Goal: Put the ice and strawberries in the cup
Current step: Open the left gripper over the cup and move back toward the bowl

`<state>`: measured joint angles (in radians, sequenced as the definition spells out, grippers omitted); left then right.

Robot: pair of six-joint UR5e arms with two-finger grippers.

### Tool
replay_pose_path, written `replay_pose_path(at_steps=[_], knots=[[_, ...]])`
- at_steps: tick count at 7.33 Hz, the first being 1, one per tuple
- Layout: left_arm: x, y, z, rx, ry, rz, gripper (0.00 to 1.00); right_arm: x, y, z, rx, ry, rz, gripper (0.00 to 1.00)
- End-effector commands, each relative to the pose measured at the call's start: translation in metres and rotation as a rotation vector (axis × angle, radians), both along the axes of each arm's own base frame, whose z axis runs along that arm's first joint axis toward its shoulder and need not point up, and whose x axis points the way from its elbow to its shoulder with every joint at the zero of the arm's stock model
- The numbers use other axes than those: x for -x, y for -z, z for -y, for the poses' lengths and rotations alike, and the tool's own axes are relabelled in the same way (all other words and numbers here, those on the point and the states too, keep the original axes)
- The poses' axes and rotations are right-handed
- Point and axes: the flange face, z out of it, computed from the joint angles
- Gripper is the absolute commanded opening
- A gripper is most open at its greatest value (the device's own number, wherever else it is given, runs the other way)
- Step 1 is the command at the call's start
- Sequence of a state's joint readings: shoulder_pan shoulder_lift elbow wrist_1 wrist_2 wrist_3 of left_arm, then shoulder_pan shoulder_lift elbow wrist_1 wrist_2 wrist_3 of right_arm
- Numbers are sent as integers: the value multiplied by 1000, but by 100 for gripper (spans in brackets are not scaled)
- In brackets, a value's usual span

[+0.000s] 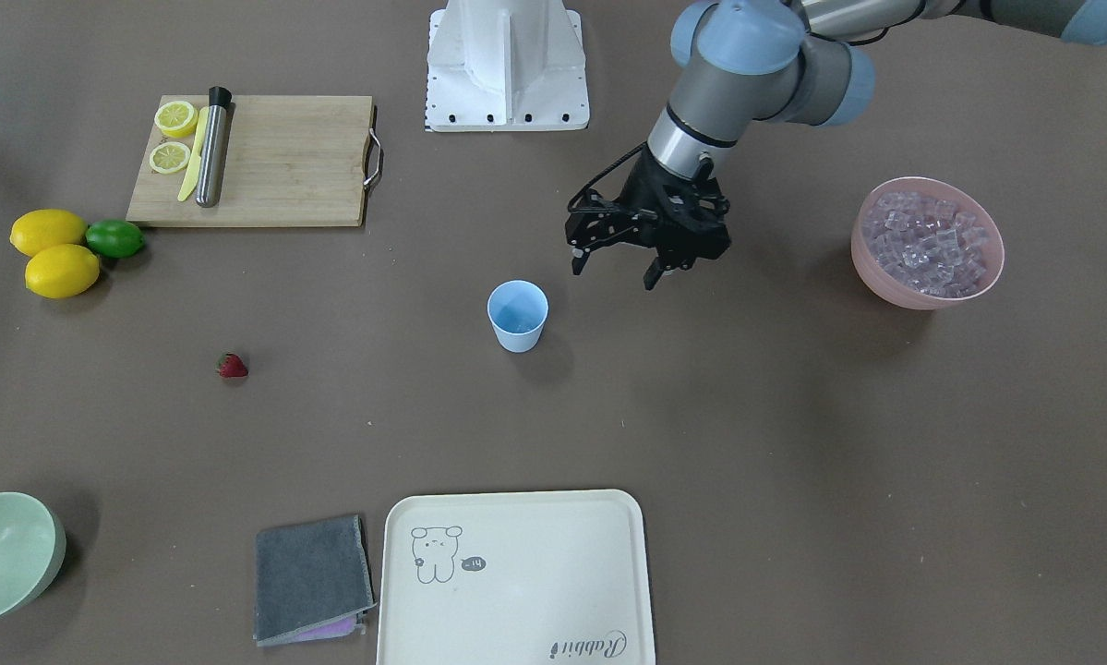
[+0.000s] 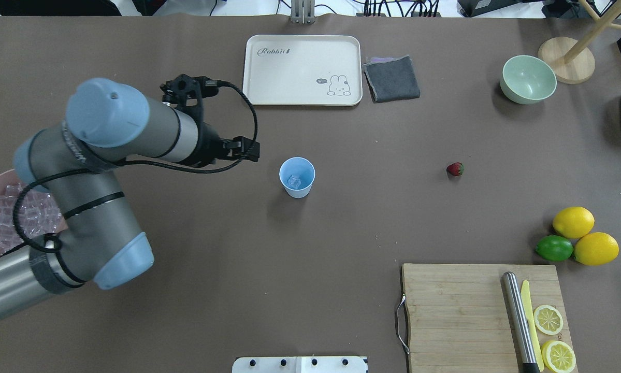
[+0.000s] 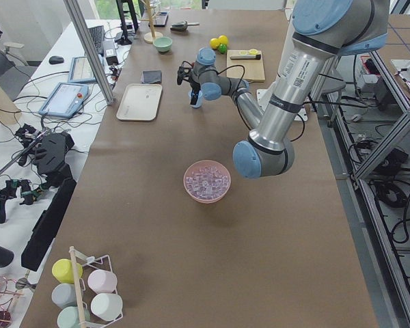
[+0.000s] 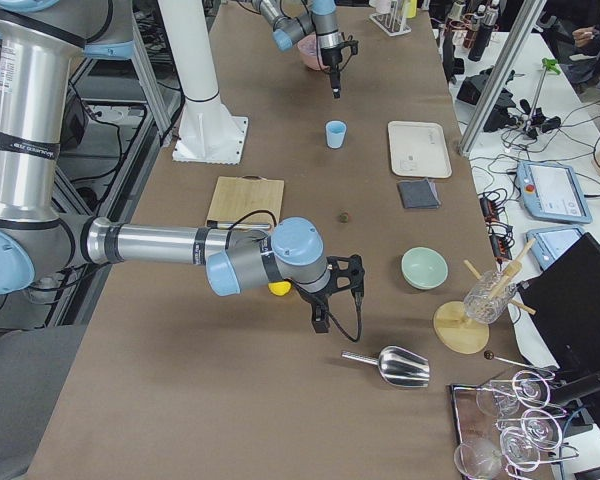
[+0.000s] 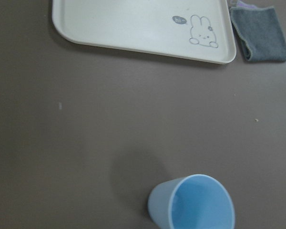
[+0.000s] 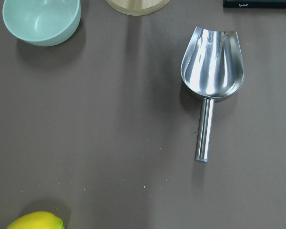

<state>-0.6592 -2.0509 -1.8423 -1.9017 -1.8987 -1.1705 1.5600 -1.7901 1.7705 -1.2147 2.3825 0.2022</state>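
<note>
the left gripper [image 1: 614, 274] hangs near the light-blue cup [image 1: 518, 316], fingers spread and empty. the cup holds one ice cube [image 2: 294, 181] (more fill the pink bowl [image 1: 872, 270]). the strawberry [image 1: 232, 367] lies well apart from the cup. the right gripper [image 4: 320, 320] hovers near a metal scoop [image 4: 400, 368], its fingers spread too.

The left arm [image 2: 118, 134] and right arm [image 4: 160, 243] are smooth silver-grey tubes with rounded light-blue caps [image 2: 107, 111] on the joints and thin black rings at the seams. Each ends in a black, skeletal two-finger gripper, the left gripper [image 1: 615, 273] and the right gripper [image 4: 320, 318]. A black cable [image 2: 255, 122] loops round the left wrist, and the white pedestal [image 1: 507, 65] has black screws [image 1: 490, 118] along its foot.
</note>
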Motion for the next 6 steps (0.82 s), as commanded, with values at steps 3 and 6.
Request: replay_pose_path(at_steps=[3, 6], knots=[[131, -107, -1, -83, -77, 263, 98, 0, -3, 0, 4, 0, -2, 100], [217, -201, -8, -192, -182, 448, 98, 1, -2, 0, 5, 0, -1, 100]])
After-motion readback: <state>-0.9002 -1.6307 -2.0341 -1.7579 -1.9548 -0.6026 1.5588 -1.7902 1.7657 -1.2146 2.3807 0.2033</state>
